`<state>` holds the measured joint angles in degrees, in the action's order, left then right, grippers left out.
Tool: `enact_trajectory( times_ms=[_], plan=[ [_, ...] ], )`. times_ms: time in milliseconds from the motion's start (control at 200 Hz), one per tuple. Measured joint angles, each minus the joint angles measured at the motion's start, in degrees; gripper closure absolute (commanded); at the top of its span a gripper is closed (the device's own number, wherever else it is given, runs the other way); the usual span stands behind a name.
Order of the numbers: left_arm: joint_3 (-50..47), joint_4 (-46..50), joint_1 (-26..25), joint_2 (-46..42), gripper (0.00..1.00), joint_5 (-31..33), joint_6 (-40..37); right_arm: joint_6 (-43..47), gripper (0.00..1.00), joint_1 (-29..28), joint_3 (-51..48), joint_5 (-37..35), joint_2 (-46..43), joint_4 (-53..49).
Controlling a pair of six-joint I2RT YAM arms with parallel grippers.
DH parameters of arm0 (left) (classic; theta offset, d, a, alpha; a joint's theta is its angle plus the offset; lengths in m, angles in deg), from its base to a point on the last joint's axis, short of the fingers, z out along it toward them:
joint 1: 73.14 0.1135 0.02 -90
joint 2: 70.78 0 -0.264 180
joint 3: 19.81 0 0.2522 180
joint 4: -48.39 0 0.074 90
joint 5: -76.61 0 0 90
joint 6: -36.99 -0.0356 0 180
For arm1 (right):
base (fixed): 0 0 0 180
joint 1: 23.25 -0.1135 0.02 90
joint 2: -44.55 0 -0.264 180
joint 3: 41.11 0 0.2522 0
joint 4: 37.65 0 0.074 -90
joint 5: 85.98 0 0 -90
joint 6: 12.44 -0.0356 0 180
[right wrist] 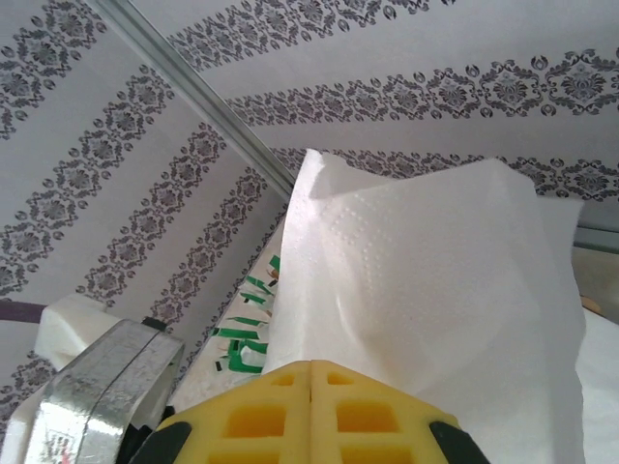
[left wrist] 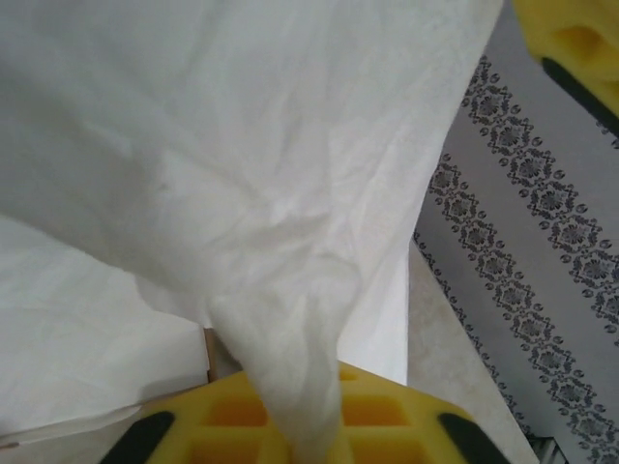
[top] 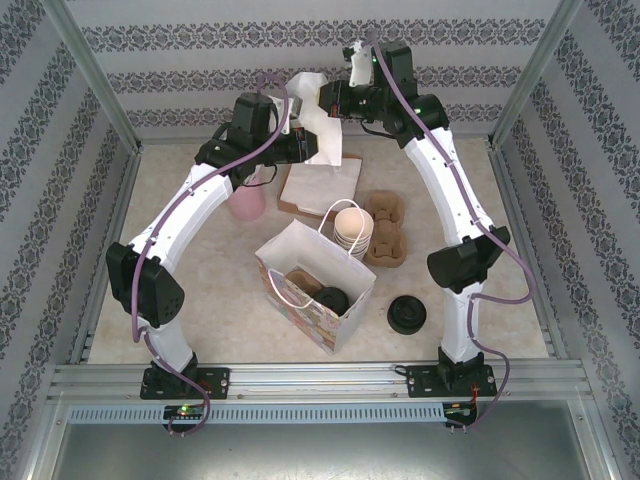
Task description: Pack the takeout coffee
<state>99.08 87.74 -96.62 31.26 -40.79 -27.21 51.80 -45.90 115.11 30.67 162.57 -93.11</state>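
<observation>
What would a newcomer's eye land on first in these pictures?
Both arms reach up at the back of the table, where the left gripper and right gripper each pinch a white napkin held between them. At mid-table an open white paper bag holds a black-lidded cup. A stack of lidless cups stands just behind the bag.

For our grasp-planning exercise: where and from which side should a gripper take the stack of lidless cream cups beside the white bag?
Probably the top rim of the cup stack, from straight above, one finger inside the open mouth. It stands upright, and the white bag and cardboard carrier crowd its sides, leaving little room for fingers there.
</observation>
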Motion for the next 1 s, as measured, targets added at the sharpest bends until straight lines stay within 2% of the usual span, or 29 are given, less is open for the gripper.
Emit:
enact_trajectory(
  times_ms=[35,125,345,550,784,999],
  plan=[
    [-0.1,-0.4,0.0,-0.2,0.95,-0.3,0.0,-0.1,0.90,0.0,0.0,0.0,-0.3,-0.2],
    [-0.2,-1.1,0.0,-1.2,1.00,-1.1,-0.1,-1.2,0.80,0.0,-0.3,0.0,-1.7,-0.3],
    [-0.3,-2.1,0.0,-5.2,1.00,-3.8,-0.9,-2.3,0.31,0.0,-7.9,-0.7,-9.8,0.1],
    [-0.3,-2.5,0.0,-8.1,1.00,-7.0,-2.0,-6.2,0.03,0.0,-23.5,-1.7,-21.8,3.8],
    [-2.9,-6.4,0.0,-11.2,1.00,-8.7,-1.0,-14.6,0.02,0.0,-44.1,-3.5,-36.7,12.0],
    [-4.2,-12.6,-0.2,-12.8,1.00,-11.6,2.9,-21.8,0.02,0.2,-53.0,-4.3,-44.7,17.9]
  ],
)
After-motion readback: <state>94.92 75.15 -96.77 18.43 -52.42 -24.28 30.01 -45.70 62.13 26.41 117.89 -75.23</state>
